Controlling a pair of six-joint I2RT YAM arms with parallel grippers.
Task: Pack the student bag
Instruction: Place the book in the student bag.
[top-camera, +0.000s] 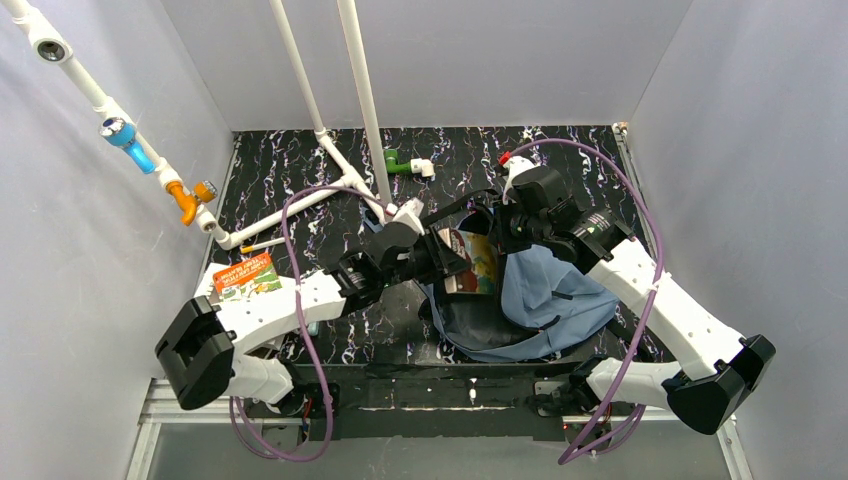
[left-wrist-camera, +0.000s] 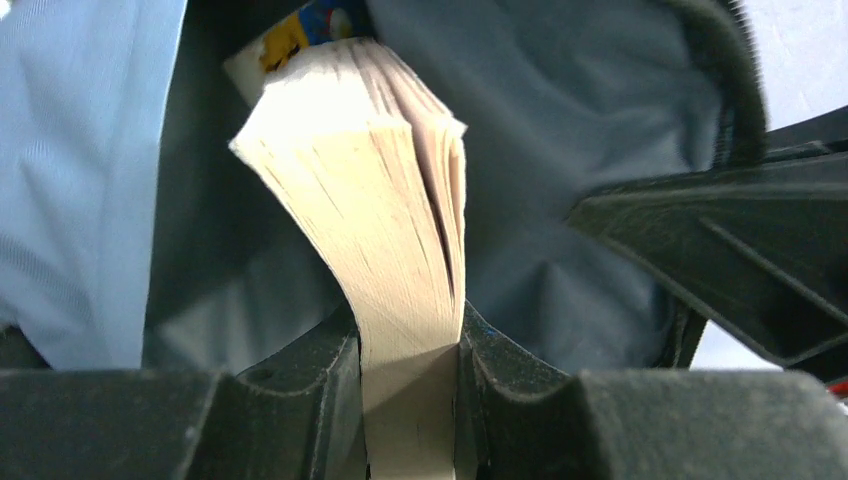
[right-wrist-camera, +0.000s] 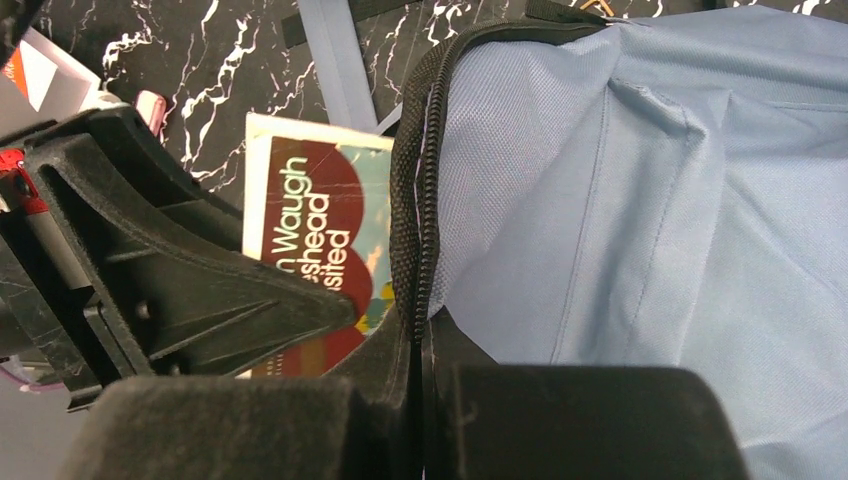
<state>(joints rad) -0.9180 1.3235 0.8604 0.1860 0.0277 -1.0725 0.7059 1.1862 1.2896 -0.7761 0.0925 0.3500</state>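
The soft, floppy bag (top-camera: 560, 290) slumps on the table (top-camera: 290, 170). The right gripper (right-wrist-camera: 420, 340) pinches its zipper rim (right-wrist-camera: 412, 200), likely the firmest hold. The left gripper (left-wrist-camera: 410, 345) clamps a paperback (left-wrist-camera: 380, 200) at its mouth.

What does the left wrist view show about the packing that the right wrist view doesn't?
Only the left wrist view: the book's fanned page edge, clamped in the left gripper and bending toward the inside of the student bag. Only the right wrist view: the book's printed cover, the right gripper shut on the bag's zip edge, and the marbled table. Both views: the book and the bag's blue fabric.
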